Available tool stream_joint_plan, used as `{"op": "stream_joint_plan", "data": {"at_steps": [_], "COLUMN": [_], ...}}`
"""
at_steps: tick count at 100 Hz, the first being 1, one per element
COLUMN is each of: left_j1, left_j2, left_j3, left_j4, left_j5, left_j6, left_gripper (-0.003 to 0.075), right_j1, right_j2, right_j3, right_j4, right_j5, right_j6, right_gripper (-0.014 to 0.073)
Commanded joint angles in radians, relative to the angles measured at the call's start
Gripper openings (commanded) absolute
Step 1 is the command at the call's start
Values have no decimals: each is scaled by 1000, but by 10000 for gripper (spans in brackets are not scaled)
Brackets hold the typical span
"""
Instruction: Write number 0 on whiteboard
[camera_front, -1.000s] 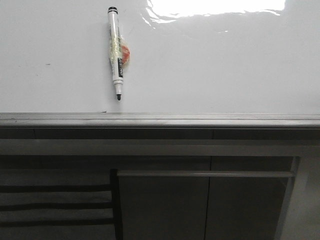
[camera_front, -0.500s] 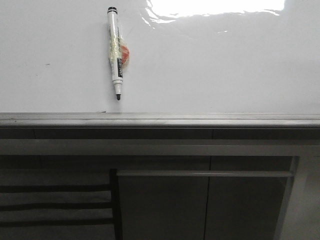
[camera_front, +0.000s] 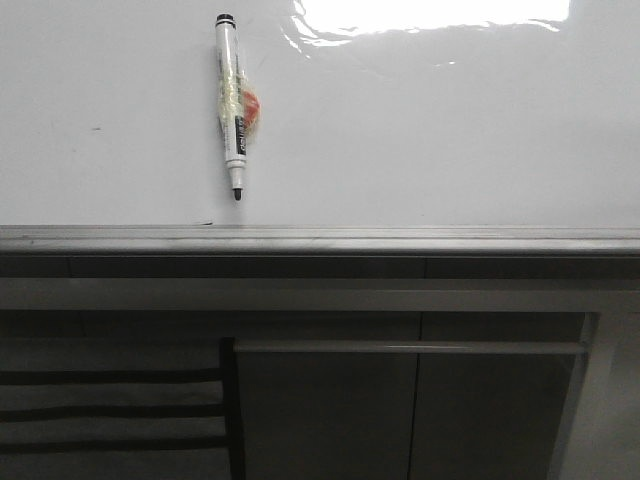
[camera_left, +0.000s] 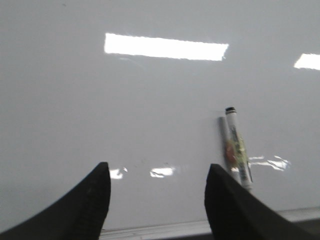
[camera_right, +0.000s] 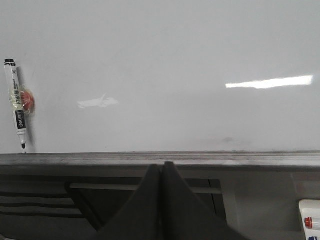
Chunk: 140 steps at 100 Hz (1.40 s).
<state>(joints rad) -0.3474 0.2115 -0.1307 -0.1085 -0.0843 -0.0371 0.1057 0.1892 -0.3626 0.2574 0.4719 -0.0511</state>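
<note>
The whiteboard (camera_front: 430, 130) is a glossy white panel with glare at its top and a grey rail (camera_front: 320, 238) along its near edge. No number 0 is in view on it. A white marker (camera_front: 233, 105) with a black cap end and a red-and-yellow wrap lies on the board at upper left, its dark tip toward the rail. My left gripper (camera_left: 158, 166) hangs open over the board (camera_left: 150, 100), nothing between its fingers, the marker (camera_left: 239, 150) just outside one finger. My right gripper (camera_right: 161, 165) is shut and empty, in front of the rail, far from the marker (camera_right: 18, 105).
Grey cabinet doors (camera_front: 410, 410) with a horizontal handle bar (camera_front: 410, 348) stand below the rail. Dark slats (camera_front: 110, 410) show at the lower left. A white box holding a red-capped marker (camera_right: 310, 220) sits at the edge of the right wrist view.
</note>
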Motion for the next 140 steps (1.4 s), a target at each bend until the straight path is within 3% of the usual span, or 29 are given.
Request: {"op": "stream_joint_plan", "data": {"at_steps": [1,42,70,91,116,140], "left_j1": [-66,-225,-317,-412,-418,-418], "left_j2": [65,680,980,1130,1254,1291], "left_j3": [-36,-81,-114,-187,-272,-318], "left_j4": [4,11,11,16,1,-76], "left_j5": [-95,-543,-849,-870,-951,-929], "left_j6": [-2,-4,-65,-65,-65,-65], "left_gripper": [401,388,388,388,388,388], "right_j1": [1,1,1,1,1,1], "right_j2": [28,39,39,39,39,39], "right_j3": [-35,-35,-35,-35,-35,-35], "right_j4": [-2,-2,-2,-2,-2,-2], "right_j5": [-60,-24,-24,-24,-24,-24], "right_j6": [-2,-2,-2,-2,-2,-2], "right_gripper": [-57,-57,-57,-57,-57,-57]}}
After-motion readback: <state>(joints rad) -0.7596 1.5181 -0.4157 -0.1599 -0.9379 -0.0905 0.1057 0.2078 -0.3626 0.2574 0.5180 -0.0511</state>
